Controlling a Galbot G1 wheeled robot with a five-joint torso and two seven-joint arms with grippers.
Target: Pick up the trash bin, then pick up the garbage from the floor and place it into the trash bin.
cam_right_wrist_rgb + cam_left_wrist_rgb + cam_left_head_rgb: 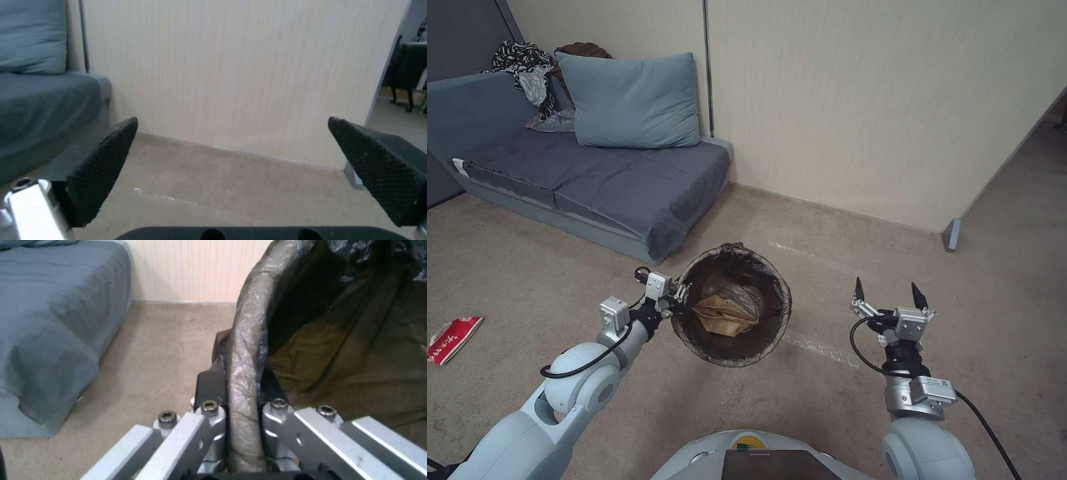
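L gripper [682, 294] is clamped on the left rim of the trash bin [774, 280], one finger [212, 383] outside the wall and one inside, pinching the bag-covered edge. Bin is held up off the carpet [827, 400], mouth tilted toward the head cam; thin dark liner over the rim, a tan paper bag [725, 312] and crumpled clear plastic lying inside. R gripper [889, 290] hangs to the bin's right, apart from it, fingers [101, 173] spread wide w/ nothing between. A red-and-white packet [452, 337] lies on the carpet far left. Further back, a grey sofa [594, 180] w/ a blue pillow [630, 100] and clothes [527, 73], against a cream wall [860, 100].
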